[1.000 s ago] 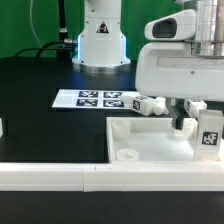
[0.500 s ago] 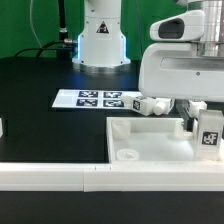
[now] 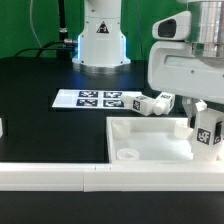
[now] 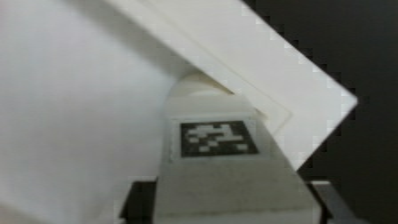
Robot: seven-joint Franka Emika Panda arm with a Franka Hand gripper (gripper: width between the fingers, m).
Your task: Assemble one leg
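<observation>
Legs: four showed; two lay near the marker board (image 3: 100, 98), one leg (image 3: 209, 130) stood tagged at the exterior view's right.
Panel: one white panel (image 3: 145, 143).
Gripper (image 4: 226, 200): fingers clamped on the leg (image 4: 222, 150) over the panel (image 4: 80, 100).
Surface: black table (image 3: 40, 85), green backdrop.
Hidden: fingertips mostly cut off.

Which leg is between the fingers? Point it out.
The upright leg at the exterior view's right edge, over the white panel. Two other legs lie on their sides on the black table, beside the marker board.
</observation>
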